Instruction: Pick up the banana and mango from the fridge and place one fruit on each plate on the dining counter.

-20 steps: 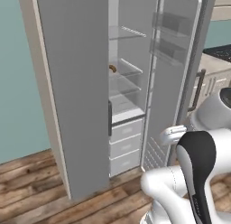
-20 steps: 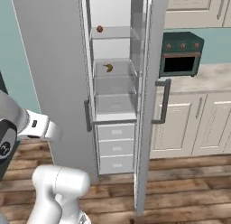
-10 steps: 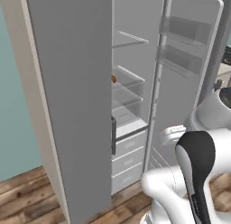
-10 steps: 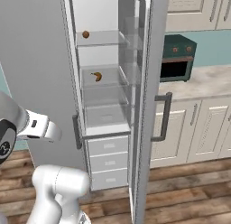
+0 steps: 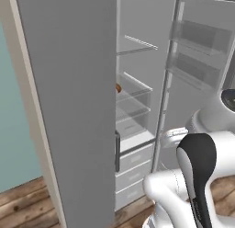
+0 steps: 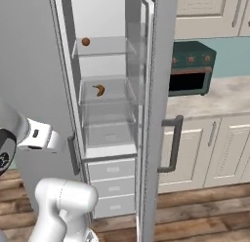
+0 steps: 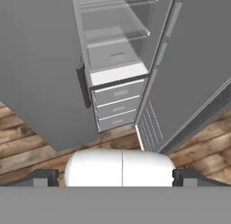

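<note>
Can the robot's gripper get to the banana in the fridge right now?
Probably yes. The fridge door stands open, the banana lies bare on a glass shelf, and the gripper is open. It hangs low near the drawers, so the arm must rise first.

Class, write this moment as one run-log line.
fridge: door open | mango: upper shelf | banana: shelf below | gripper: open, empty

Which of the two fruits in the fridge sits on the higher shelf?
The mango, the small round brown fruit; the curved banana lies one shelf lower.
</note>
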You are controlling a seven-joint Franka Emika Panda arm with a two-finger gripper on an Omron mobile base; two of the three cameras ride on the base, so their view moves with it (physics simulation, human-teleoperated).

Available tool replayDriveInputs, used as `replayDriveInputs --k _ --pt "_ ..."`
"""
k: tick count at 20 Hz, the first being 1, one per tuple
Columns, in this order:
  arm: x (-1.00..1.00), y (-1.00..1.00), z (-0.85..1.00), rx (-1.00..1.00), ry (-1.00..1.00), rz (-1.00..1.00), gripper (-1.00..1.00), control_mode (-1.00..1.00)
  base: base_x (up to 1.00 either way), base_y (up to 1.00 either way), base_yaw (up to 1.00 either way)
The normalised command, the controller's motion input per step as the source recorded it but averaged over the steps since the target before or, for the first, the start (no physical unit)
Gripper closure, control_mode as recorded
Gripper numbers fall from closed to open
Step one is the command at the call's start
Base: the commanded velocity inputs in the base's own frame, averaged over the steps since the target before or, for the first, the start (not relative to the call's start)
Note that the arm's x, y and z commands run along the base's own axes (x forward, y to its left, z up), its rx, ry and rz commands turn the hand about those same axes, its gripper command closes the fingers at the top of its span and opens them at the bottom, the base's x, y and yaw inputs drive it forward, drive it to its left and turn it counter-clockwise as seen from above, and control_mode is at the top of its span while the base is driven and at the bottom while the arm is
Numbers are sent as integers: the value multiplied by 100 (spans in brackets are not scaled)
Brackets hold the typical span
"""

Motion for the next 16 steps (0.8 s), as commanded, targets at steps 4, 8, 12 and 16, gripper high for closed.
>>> replayDriveInputs --k 4,8,12,16 --pt "0 0 0 0 0 0 -100 100 54 -23 17" --pt "0 0 0 0 0 0 -100 100 48 -8 20" --pt "0 0 0 0 0 0 -100 100 30 -3 25" --pt "0 0 0 0 0 0 -100 100 0 -21 14"
